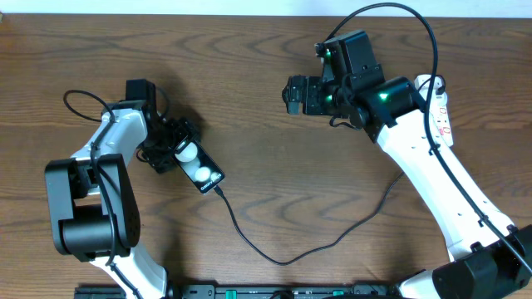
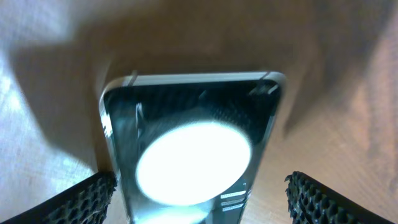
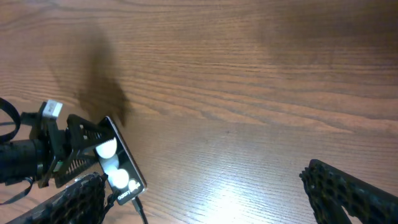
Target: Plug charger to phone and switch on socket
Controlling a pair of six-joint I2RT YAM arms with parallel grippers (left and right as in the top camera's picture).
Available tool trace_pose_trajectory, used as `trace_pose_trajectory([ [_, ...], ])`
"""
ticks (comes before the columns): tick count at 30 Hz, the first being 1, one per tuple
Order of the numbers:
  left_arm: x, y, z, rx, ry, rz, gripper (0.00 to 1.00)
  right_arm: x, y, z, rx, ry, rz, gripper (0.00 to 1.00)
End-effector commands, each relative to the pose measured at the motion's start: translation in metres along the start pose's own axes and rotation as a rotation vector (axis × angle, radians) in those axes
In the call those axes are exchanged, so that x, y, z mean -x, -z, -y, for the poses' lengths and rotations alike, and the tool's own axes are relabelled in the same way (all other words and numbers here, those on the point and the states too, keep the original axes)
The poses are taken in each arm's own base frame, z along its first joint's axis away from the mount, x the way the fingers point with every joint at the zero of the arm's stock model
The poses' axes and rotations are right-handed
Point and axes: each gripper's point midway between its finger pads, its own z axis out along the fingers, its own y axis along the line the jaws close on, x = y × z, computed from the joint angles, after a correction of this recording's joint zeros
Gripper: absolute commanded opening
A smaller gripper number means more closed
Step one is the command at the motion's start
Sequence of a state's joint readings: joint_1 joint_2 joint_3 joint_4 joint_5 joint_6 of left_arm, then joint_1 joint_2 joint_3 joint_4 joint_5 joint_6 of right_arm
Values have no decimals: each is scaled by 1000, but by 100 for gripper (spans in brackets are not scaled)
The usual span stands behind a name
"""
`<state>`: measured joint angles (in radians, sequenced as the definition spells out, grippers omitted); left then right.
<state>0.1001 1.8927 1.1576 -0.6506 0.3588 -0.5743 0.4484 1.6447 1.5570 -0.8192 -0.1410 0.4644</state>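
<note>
Left claw [image 1: 181, 154] astride phone [image 1: 204, 172], diagonal, charger [image 1: 283, 259] at lower-right end

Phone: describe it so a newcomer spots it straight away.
On the left half of the wooden table, find the white left arm. The phone lies flat at the fingertips of its left gripper. It is the only glossy black slab with two round white reflections, and the thin black charger reaches its lower end.
</note>
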Motion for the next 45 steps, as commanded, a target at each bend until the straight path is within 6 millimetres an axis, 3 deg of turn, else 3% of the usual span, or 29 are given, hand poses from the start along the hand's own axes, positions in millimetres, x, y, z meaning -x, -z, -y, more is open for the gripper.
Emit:
trace_pose_trajectory([
  [1, 10, -17, -16, 67, -96, 11, 91, 0, 7, -8, 10, 36, 13, 99],
  [6, 38, 24, 10, 69, -191, 101, 91, -1, 7, -6, -3, 42, 14, 99],
  [12, 52, 98, 51, 31, -381, 206, 91, -1, 6, -2, -23, 40, 15, 99],
  [16, 33, 145, 73, 20, -573, 248, 91, -1, 6, -2, -21, 40, 18, 99],
  [20, 3, 176, 93, -6, -744, 302, 91, -1, 6, -2, -22, 40, 15, 99],
  [25, -24, 216, 117, -76, -833, 418, 91, -2, 6, -2, -22, 39, 13, 99],
  [30, -33, 235, 118, -99, -847, 464, 91, -4, 6, -1, -26, 39, 2, 99],
  [38, -33, 234, 117, -99, -846, 463, 91, -1, 11, -15, 102, 105, -19, 99],
  [42, -33, 234, 117, -99, -846, 462, 91, 20, 33, -6, 185, 77, -9, 99],
  [45, -33, 234, 117, -98, -846, 463, 91, 43, 67, 11, 284, 62, 18, 99],
])
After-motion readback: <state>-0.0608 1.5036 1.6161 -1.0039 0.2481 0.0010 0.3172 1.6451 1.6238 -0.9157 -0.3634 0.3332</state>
